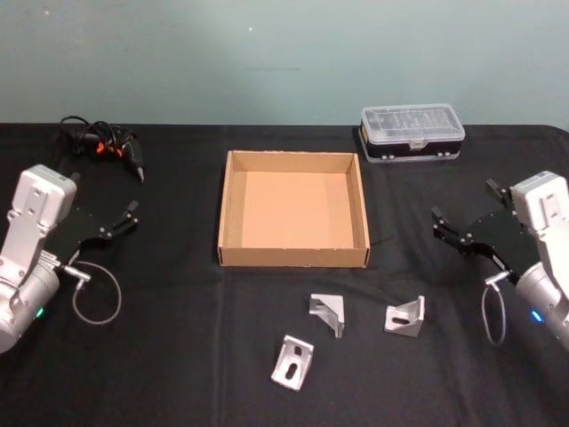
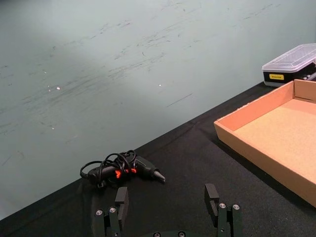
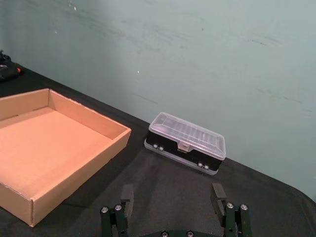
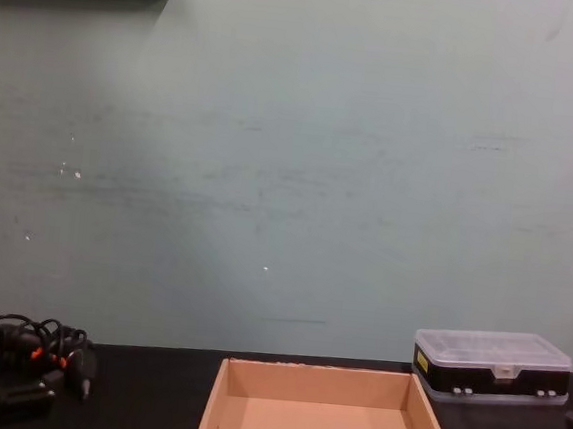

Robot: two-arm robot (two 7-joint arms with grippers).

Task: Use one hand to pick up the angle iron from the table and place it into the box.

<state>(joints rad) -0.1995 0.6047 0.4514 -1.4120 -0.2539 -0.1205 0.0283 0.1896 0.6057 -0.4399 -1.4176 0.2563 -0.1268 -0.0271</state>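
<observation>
Jaws apart on left hand [image 2: 166,197] and right hand [image 3: 172,196], angle irons [image 1: 327,313] on table [image 1: 178,356] between them, before box [image 1: 293,255]

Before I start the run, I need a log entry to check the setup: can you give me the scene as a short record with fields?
box: shallow tan cardboard box, mid-table, nothing inside
parts: three silver metal angle irons lying apart on the matt black tabletop, nearer the robot than the box
left gripper: left of the box, jaws open, holding nothing
right gripper: right of the box, jaws open, holding nothing
far edge: black plastic case with clear lid; black corded tool
</observation>
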